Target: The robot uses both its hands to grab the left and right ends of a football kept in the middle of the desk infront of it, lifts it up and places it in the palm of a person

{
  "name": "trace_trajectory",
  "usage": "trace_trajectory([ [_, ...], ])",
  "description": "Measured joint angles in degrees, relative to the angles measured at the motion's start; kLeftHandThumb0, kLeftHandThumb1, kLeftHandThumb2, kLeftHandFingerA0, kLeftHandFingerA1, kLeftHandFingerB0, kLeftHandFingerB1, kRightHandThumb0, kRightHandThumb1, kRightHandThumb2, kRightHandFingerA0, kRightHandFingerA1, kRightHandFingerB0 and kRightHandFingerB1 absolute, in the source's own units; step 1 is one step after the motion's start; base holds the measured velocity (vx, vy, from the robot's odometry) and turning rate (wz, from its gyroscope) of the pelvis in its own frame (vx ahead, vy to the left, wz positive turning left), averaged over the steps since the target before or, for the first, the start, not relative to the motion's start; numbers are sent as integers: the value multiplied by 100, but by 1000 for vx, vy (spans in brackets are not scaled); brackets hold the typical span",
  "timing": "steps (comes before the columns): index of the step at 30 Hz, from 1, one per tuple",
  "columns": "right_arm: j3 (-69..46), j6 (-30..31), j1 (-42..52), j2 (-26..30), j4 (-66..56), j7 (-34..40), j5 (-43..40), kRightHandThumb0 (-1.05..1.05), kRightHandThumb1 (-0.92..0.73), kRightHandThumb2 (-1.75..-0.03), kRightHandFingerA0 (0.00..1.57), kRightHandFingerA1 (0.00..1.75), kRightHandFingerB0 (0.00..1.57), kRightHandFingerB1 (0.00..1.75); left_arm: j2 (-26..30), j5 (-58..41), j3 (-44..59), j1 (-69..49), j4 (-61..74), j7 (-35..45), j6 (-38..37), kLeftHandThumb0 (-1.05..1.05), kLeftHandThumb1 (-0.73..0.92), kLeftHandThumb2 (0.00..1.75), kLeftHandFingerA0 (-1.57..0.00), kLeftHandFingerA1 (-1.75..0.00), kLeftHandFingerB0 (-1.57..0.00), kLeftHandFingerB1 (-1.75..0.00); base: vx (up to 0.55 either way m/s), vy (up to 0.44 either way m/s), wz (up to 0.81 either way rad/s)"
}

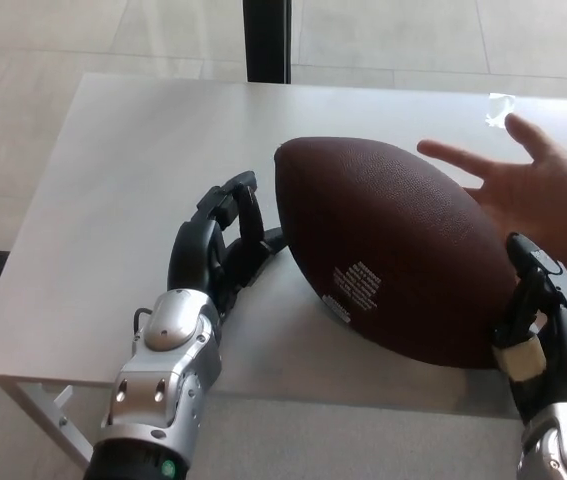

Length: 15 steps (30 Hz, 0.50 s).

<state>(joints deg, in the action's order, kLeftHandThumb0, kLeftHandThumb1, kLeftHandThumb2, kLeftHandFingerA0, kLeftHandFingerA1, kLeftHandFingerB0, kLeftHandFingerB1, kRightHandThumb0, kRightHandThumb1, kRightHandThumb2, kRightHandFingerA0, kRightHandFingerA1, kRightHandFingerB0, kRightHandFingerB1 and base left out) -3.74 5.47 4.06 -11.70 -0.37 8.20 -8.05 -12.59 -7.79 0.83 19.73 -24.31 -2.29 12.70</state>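
Both robot hands in view, a person's palm held open at right.
Left hand (225,245) reached in from lower left, fingers curled, thumb tip against the football, silver wrist below it. Right hand (545,330) reached in from the lower right corner, fingers bent; grip unclear. Person's hand (538,190) lay palm up, fingers spread.
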Motion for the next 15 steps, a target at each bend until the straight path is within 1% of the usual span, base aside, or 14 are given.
trace_trajectory([
  [3,44,-36,-13,-1,-4,48,0,-102,-86,-89,35,44,24,37,1,0,-1,-6,2,1,0,-103,91,87,-33,-50,-17,-31,0,0,0],
  [4,56,-46,-22,0,-9,60,0,-102,-86,-89,34,45,24,36,1,0,0,-1,-2,1,0,-104,87,92,-32,-52,-18,-33,0,0,0],
  [5,61,-49,-35,0,-17,72,0,-93,-92,-81,36,43,27,33,3,0,0,4,-7,2,0,-101,92,87,-34,-52,-17,-30,0,0,0],
  [6,66,-54,-55,0,-28,85,-1,-93,-92,-81,36,43,27,33,7,0,-1,5,-8,2,0,-101,92,87,-34,-52,-17,-30,0,0,0],
  [7,66,-56,-74,0,-32,92,0,-100,-87,-90,34,45,24,36,12,0,0,7,-13,3,-1,-101,92,88,-35,-53,-17,-31,0,0,0],
  [9,57,-58,-151,0,-35,106,-4,-100,-88,-87,35,43,25,36,28,0,1,11,-33,5,-23,-104,88,92,-34,-56,-19,-34,0,0,0],
  [10,52,-58,-193,1,-41,114,-5,-100,-87,-87,35,43,24,35,32,0,1,12,-46,7,-42,-103,91,88,-36,-56,-19,-32,0,0,0],
  [11,47,-58,-232,1,-48,122,-6,-100,-87,-88,36,44,25,36,36,0,7,12,-49,7,-46,-104,91,88,-36,-56,-20,-32,0,0,0],
  [12,39,-58,-257,1,-55,128,-9,-98,-87,-85,36,42,26,35,39,0,10,12,-50,7,-46,-99,92,88,-35,-54,-17,-31,0,0,0],
  [13,30,-59,-276,2,-58,133,-9,-98,-88,-85,36,41,27,35,42,0,15,13,-49,7,-46,-99,92,88,-35,-53,-17,-31,0,0,0],
  [14,17,-60,-295,3,-57,136,-9,-99,-88,-86,36,41,27,35,44,0,16,13,-48,8,-46,-103,88,93,-33,-54,-19,-33,0,0,0],
  [15,6,-61,-308,3,-57,139,-9,-99,-88,-85,36,41,27,35,48,0,15,15,-48,10,-46,-102,88,92,-34,-55,-18,-33,0,0,0],
])
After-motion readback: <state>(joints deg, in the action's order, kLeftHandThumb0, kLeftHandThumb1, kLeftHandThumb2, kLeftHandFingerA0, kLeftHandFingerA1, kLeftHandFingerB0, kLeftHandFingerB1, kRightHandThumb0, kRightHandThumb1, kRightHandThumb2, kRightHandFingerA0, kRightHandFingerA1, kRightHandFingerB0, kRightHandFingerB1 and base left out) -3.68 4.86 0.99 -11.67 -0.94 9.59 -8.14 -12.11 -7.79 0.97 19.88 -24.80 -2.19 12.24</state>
